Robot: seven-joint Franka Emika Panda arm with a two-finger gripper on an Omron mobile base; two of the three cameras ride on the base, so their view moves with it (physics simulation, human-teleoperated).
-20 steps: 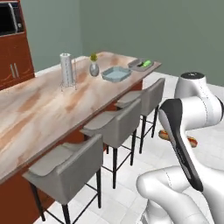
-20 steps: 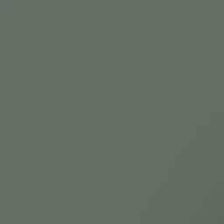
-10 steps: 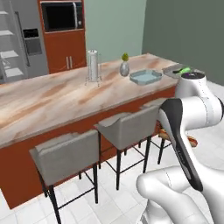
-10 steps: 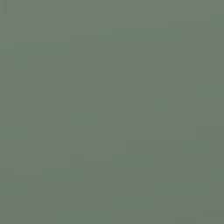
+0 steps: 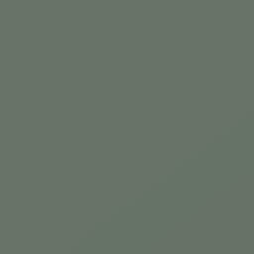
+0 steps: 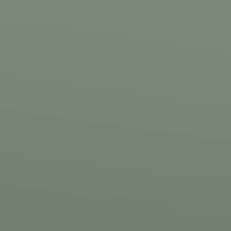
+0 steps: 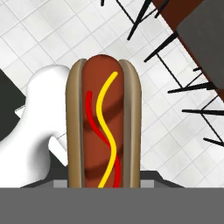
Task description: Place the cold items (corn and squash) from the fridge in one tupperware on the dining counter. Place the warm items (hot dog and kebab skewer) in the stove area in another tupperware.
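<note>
The hot dog (image 7: pixel 104 131), a brown sausage in a tan bun with red and yellow squiggles, stands upright in the middle of the hand view. It rises from between the fingers of my gripper (image 7: pixel 104 183), which is shut on it. It hangs above the floor and touches nothing else. The corn, squash, kebab skewer, fridge, stove area, dining counter top and both tupperwares are out of view.
White floor tiles (image 7: pixel 52 30) lie under the hot dog. Black stool legs (image 7: pixel 175 39) and a grey stool seat (image 7: pixel 205 35) stand at the upper right, by a red-brown wooden base (image 7: pixel 175 8). A plain grey-green wall (image 5: pixel 127 127) faces both base cameras (image 6: pixel 115 115).
The base has turned. The left base view swung off the dining counter and stools onto a blank wall. The right base view still faces the wall.
</note>
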